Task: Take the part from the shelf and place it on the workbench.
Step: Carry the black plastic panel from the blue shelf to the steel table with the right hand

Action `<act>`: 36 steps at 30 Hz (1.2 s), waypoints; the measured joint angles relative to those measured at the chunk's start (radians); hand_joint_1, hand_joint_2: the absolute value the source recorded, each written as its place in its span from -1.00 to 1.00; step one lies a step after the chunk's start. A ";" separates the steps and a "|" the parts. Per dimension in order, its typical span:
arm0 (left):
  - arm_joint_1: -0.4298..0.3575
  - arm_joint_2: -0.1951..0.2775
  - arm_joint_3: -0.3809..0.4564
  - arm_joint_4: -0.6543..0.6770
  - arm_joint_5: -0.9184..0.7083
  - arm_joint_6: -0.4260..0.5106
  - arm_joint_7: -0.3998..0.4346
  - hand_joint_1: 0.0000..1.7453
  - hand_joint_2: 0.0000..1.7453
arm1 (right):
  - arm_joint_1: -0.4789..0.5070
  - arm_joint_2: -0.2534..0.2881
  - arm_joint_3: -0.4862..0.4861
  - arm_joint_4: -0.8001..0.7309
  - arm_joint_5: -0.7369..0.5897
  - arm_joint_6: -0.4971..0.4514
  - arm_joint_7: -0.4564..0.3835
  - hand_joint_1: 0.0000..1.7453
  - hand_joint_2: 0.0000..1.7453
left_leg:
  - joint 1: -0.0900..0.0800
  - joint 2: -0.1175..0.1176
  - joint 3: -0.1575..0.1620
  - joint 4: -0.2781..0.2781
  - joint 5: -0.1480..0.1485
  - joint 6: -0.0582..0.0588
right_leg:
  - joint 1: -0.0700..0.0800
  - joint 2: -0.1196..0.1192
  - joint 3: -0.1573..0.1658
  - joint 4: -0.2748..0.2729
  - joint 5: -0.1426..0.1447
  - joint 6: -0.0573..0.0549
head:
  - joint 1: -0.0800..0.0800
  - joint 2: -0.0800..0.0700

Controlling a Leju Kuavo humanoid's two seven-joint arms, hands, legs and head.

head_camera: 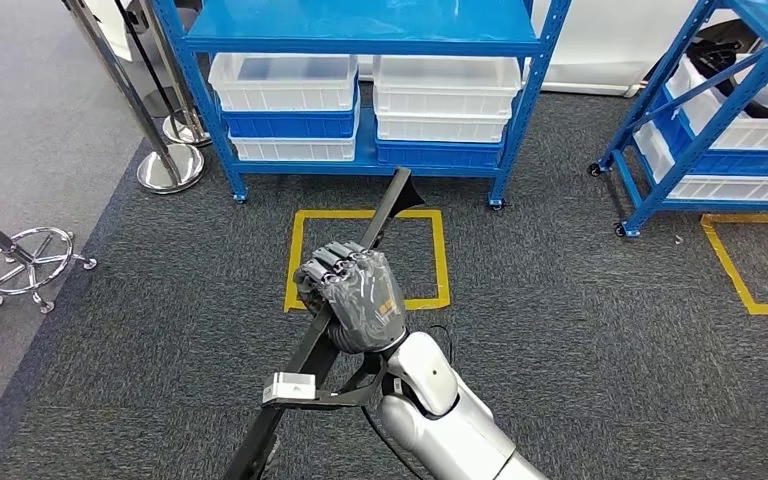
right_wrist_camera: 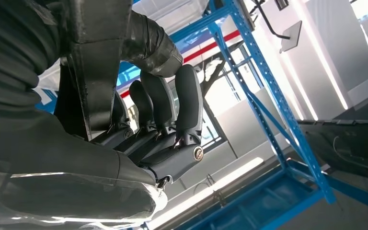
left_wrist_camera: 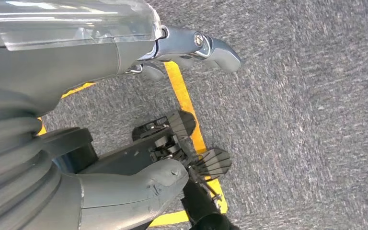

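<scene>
Fingers [head_camera: 332,262] of the right hand [head_camera: 352,297] are curled tightly around a long black part [head_camera: 385,215], which is gripped near its middle and held slanting over the grey carpet [head_camera: 580,330]. From the head view, the part is seen to run from low on the left, past a small grey block [head_camera: 290,387] fixed to a side bracket, up through the fist and on to a flared tip above the yellow floor square [head_camera: 438,255]. Behind that square a blue shelf [head_camera: 525,95] is stacked with white and blue bins [head_camera: 285,80], and a second blue shelf [head_camera: 700,140] stands at the right edge.

In the left wrist view, the left hand [left_wrist_camera: 124,115] is seen hanging over carpet and a yellow line [left_wrist_camera: 184,103]; its fingers [left_wrist_camera: 206,48] lie loosely extended and apart, with nothing between them.

In the right wrist view (taken from close behind the fist), the dark fingers [right_wrist_camera: 187,100] are shown wrapped over the flat black bar [right_wrist_camera: 96,57], pressed against it, with blue shelf posts [right_wrist_camera: 268,96] beyond.
</scene>
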 joint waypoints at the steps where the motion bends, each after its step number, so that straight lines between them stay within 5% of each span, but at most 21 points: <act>1: -0.001 0.000 0.001 0.000 -0.001 0.000 0.000 -1.00 1.00 | -0.001 -0.001 0.000 0.000 -0.002 0.000 0.001 0.62 1.00 | 0.000 0.002 -0.010 0.001 0.008 0.006 | -0.001 0.001 -0.021 0.060 -0.047 0.003 | 0.000 0.000; 3: -0.001 0.000 0.001 0.000 -0.001 0.000 0.000 -1.00 1.00 | -0.001 -0.002 0.001 0.001 -0.004 0.000 0.002 0.62 1.00 | -0.002 0.002 -0.035 0.006 0.021 0.009 | -0.002 0.001 -0.059 0.187 -0.117 0.007 | 0.000 0.000; 5: 0.000 0.000 0.002 0.000 -0.001 0.000 0.000 -1.00 1.00 | 0.000 -0.004 0.001 0.001 -0.004 0.000 0.003 0.62 1.00 | -0.002 0.003 -0.058 0.014 0.032 0.007 | -0.003 0.001 -0.046 0.215 -0.112 0.008 | 0.000 0.000; 7: 0.000 0.000 0.002 0.000 -0.002 0.001 0.000 -1.00 1.00 | -0.001 -0.005 0.001 0.001 -0.004 0.000 0.002 0.62 1.00 | -0.002 0.002 -0.074 0.022 0.040 0.003 | -0.002 0.001 0.036 0.106 -0.063 0.003 | 0.000 0.000; 9: 0.000 0.000 0.003 0.000 -0.004 0.001 0.000 -1.00 1.00 | -0.004 -0.005 0.002 0.000 -0.004 0.000 0.001 0.62 1.00 | -0.004 0.002 -0.087 0.031 0.046 -0.005 | 0.003 0.002 0.117 -0.019 -0.046 -0.005 | 0.000 0.000; 13: 0.000 -0.001 0.007 0.000 -0.010 0.001 -0.001 -1.00 1.00 | -0.006 -0.005 0.002 0.000 -0.004 0.000 0.000 0.62 1.00 | -0.005 0.001 -0.099 0.035 0.058 -0.030 | 0.005 0.001 0.133 -0.073 -0.038 -0.023 | 0.000 0.000; 15: 0.000 -0.001 0.010 0.000 -0.010 0.001 -0.001 -1.00 1.00 | -0.008 -0.003 0.002 0.000 -0.004 0.000 0.000 0.62 1.00 | -0.003 -0.001 -0.120 0.082 0.013 -0.040 | -0.001 -0.003 0.122 -0.079 -0.023 -0.039 | 0.000 0.000; 18: 0.000 0.000 0.012 0.000 -0.011 0.001 -0.001 -1.00 1.00 | -0.009 0.000 0.003 0.002 -0.005 0.000 0.000 0.62 1.00 | 0.002 -0.002 -0.180 0.269 -0.105 -0.052 | -0.001 -0.006 0.093 -0.077 -0.002 -0.047 | 0.000 0.000; 20: 0.001 0.000 0.014 0.000 -0.011 0.001 -0.001 -1.00 1.00 | -0.009 0.000 0.003 0.005 -0.005 0.000 0.000 0.62 1.00 | 0.003 -0.002 -0.176 0.314 -0.112 -0.057 | -0.001 -0.006 0.073 -0.072 0.009 -0.045 | 0.000 0.000; 21: 0.001 0.000 0.015 0.000 -0.011 0.001 -0.001 -1.00 1.00 | -0.009 0.000 0.003 0.006 -0.005 0.000 0.000 0.62 1.00 | 0.004 -0.001 -0.144 0.277 -0.089 -0.057 | -0.001 -0.006 0.065 -0.068 0.013 -0.043 | 0.000 0.000; 23: -0.001 0.000 0.017 0.000 -0.011 0.001 -0.001 -1.00 1.00 | -0.010 0.000 0.003 0.006 -0.005 0.000 0.000 0.62 1.00 | 0.004 -0.002 -0.049 0.136 -0.046 -0.055 | -0.001 -0.006 0.051 -0.059 0.019 -0.036 | -0.001 0.000; 25: -0.003 0.000 0.018 0.000 -0.012 0.002 -0.001 -1.00 1.00 | -0.013 0.001 0.003 0.006 -0.005 0.000 0.000 0.62 1.00 | 0.000 -0.006 0.008 0.040 -0.035 -0.046 | 0.000 -0.006 0.043 -0.054 0.027 -0.025 | 0.000 0.000; 29: -0.004 -0.001 0.019 0.000 -0.012 0.001 -0.001 -1.00 1.00 | -0.017 0.001 0.004 0.006 -0.007 0.000 0.000 0.62 1.00 | 0.000 -0.004 0.000 0.019 -0.019 -0.015 | 0.000 -0.004 0.032 -0.047 0.030 -0.001 | 0.000 0.000; 31: -0.007 -0.002 0.019 0.000 -0.012 0.001 -0.002 -1.00 1.00 | -0.020 0.001 0.004 0.006 -0.009 0.000 0.000 0.62 1.00 | 0.004 0.000 -0.014 0.013 -0.002 0.003 | -0.001 0.000 0.001 0.023 -0.034 0.006 | 0.000 0.000; 33: -0.007 -0.002 0.019 0.000 -0.012 0.001 -0.002 -1.00 1.00 | -0.021 0.000 0.004 0.008 -0.009 0.000 0.000 0.62 1.00 | 0.000 0.001 -0.035 0.015 0.012 0.010 | -0.001 0.001 -0.043 0.150 -0.115 0.009 | 0.000 0.000; 34: -0.007 -0.002 0.019 0.000 -0.012 0.001 -0.002 -1.00 1.00 | -0.021 0.000 0.004 0.009 -0.010 0.000 0.000 0.62 1.00 | -0.001 0.001 -0.046 0.017 0.019 0.010 | -0.001 0.001 -0.054 0.199 -0.133 0.010 | 0.000 0.000; 36: -0.006 -0.002 0.019 0.000 -0.012 0.001 -0.002 -1.00 1.00 | -0.021 0.000 0.004 0.011 -0.011 0.000 0.000 0.62 1.00 | -0.003 0.001 -0.068 0.024 0.030 0.009 | -0.001 0.001 -0.029 0.201 -0.111 0.008 | 0.000 0.000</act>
